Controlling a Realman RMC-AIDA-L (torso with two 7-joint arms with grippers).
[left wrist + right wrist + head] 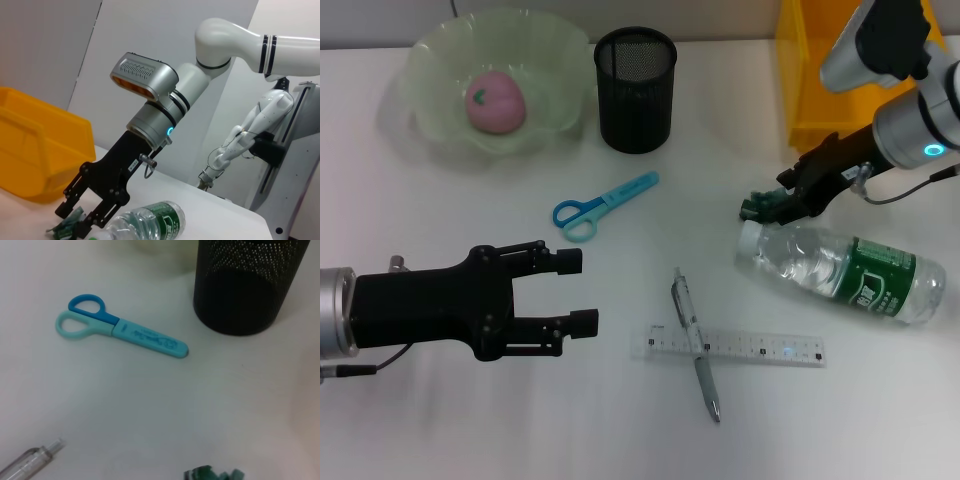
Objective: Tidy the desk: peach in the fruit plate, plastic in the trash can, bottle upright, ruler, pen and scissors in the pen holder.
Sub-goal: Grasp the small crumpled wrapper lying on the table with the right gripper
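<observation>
Two grippers are in my head view: the right gripper point(765, 209) is low over the desk point(620, 430) near the cap end of the bottle point(840, 270), and its fingers are closed on the plastic point(757, 208), a small green and clear scrap (in the left wrist view I see the same scrap point(65, 229) between the fingertips, just beside the bottle point(145, 222)). The bottle lies on its side. The left gripper point(582, 292) hovers at the left with its fingers apart and nothing between them. I see the peach point(496, 101) inside the fruit plate point(440, 55), and the pen holder point(636, 88) stands just beside it. The scissors point(603, 205) lie in front of the holder. The pen point(694, 342) lies across the ruler point(740, 347). The trash can point(805, 75) is behind the right arm.
</observation>
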